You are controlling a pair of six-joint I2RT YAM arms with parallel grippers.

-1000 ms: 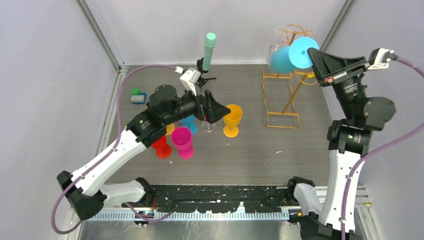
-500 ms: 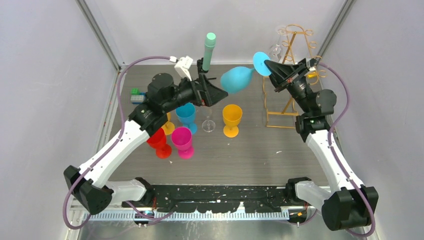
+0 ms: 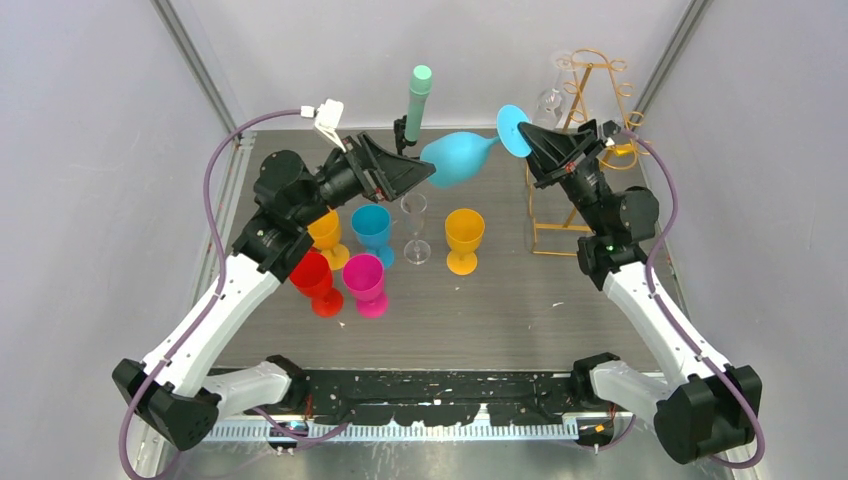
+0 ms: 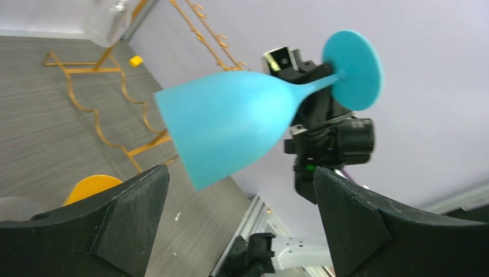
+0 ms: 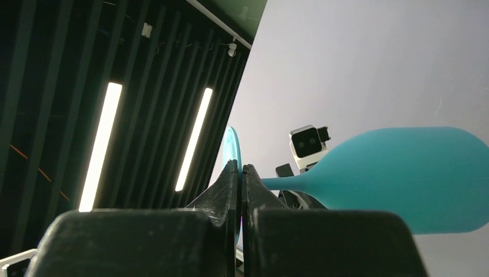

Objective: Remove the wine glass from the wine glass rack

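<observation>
Nearest me on the table [image 3: 520, 310], left of its middle, stands a tight cluster of cups: a red goblet [image 3: 322, 283] and a magenta goblet [image 3: 366, 283] in front, a yellow goblet [image 3: 327, 232] and a blue goblet [image 3: 372, 228] behind them. Just to their right stands a clear glass [image 3: 414, 228], then an orange goblet [image 3: 464, 240]. That makes six standing, five coloured and one clear, all right below my left arm.

Above them my left gripper [image 3: 415, 175] is spread wide and grips nothing. The mouth of the turquoise wine glass [image 3: 455, 158] points into it. I cannot tell whether the fingers touch the bowl.

The wine glass lies level in the air, off the wine glass rack [image 3: 564, 254], over the far part of the table. My right gripper [image 3: 527, 140] is pinched tight on its round foot.

At the far right stands the one gold rack, close behind my right arm. A second clear glass [image 3: 550, 100] hangs from its top. At the far edge, beside the left gripper, one black tripod carries a mint-green cylinder [image 3: 418, 100].
</observation>
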